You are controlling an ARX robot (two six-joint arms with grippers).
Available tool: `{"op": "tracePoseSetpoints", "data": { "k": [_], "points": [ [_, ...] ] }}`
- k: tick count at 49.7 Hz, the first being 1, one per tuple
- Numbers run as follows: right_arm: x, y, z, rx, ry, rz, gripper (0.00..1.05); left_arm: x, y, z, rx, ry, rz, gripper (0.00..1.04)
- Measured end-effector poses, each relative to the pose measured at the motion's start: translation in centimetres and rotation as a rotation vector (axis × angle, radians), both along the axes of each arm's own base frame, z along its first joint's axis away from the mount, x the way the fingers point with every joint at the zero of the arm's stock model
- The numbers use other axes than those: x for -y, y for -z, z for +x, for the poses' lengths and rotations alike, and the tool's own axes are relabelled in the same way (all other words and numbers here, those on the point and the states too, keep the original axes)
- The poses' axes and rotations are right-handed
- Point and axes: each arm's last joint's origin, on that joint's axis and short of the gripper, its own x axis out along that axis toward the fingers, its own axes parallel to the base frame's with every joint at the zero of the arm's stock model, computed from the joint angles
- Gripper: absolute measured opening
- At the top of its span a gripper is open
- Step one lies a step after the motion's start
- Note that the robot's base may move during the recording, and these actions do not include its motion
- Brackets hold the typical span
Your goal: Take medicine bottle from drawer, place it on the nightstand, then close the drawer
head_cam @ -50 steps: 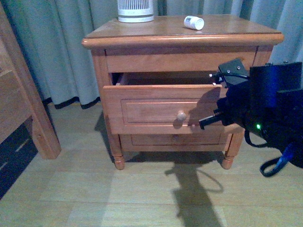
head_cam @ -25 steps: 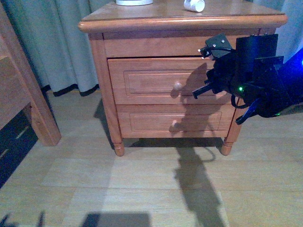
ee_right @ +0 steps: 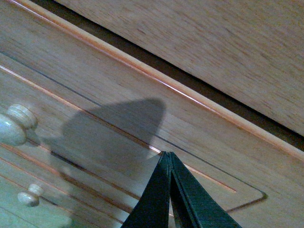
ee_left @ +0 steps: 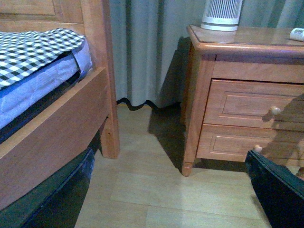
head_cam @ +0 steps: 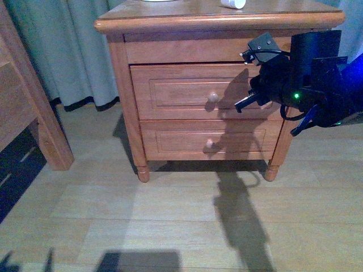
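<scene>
- The nightstand (head_cam: 122,85) stands on the wooden floor (head_cam: 142,221) before grey curtains (head_cam: 68,51), with both its drawers pushed in flush.
- The drawer (head_cam: 187,90), the upper and taller of the two, is shut; its round knob (head_cam: 213,97) sits at the middle of the panel front.
- The shorter drawer (head_cam: 198,140) lies below it, also shut.
- The medicine bottle (head_cam: 233,4) lies on its side on the nightstand's top, toward the right and at the upper edge of the front view; the left wrist view shows its end (ee_left: 297,33) there too.
- The right claw (head_cam: 243,103) is at the drawer front, right of the knob; in the right wrist view its fingers (ee_right: 164,199) meet at a point, pressed together with nothing between them, tip against the panel.
- The left claw (ee_left: 275,190) is open; its two fingers show wide apart at the lower left and lower right of the left wrist view.
- A white ribbed cylinder (ee_left: 221,14) stands at the far left of the top.
- A wooden bed frame (ee_left: 61,123) with a checked sheet (ee_left: 33,45) stands left of the nightstand.
</scene>
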Motion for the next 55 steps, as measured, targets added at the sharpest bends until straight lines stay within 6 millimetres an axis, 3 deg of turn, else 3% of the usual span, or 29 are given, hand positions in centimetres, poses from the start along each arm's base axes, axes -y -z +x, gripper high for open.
{"op": "tracePoseSetpoints", "data": {
  "k": [7, 14, 22, 28, 35, 44, 47, 49, 52, 55],
  "points": [
    [1.1, 0.4, -0.7, 0.003, 0.066, 0.036, 0.03, 0.0, 0.0, 0.0, 0.0, 0.0, 0.0, 0.98],
    [2.6, 0.9, -2.8, -0.039, 0.129, 0.119, 0.03, 0.0, 0.0, 0.0, 0.0, 0.0, 0.0, 0.98],
    [2.1, -0.7, -5.8, -0.065, 0.134, 0.245, 0.03, 0.0, 0.0, 0.0, 0.0, 0.0, 0.0, 0.98],
    [1.3, -4.6, -8.9, -0.051, 0.114, 0.379, 0.03, 0.0, 0.0, 0.0, 0.0, 0.0, 0.0, 0.98],
    [1.8, -9.0, -12.2, -0.023, 0.11, 0.469, 0.05, 0.0, 0.0, 0.0, 0.0, 0.0, 0.0, 0.98],
    [3.6, -17.2, -18.1, 0.123, 0.06, 0.596, 0.35, 0.0, 0.0, 0.0, 0.0, 0.0, 0.0, 0.98],
    [4.6, -20.8, -21.7, 0.197, 0.056, 0.615, 0.51, 0.0, 0.0, 0.0, 0.0, 0.0, 0.0, 0.98],
    [5.0, -22.0, -23.4, 0.228, 0.049, 0.622, 0.58, 0.0, 0.0, 0.0, 0.0, 0.0, 0.0, 0.98],
    [4.9, -23.4, -26.2, 0.236, 0.123, 0.574, 0.52, 0.0, 0.0, 0.0, 0.0, 0.0, 0.0, 0.98],
    [4.7, -23.2, -29.1, 0.22, 0.146, 0.502, 0.41, 0.0, 0.0, 0.0, 0.0, 0.0, 0.0, 0.98]
  ]
}}
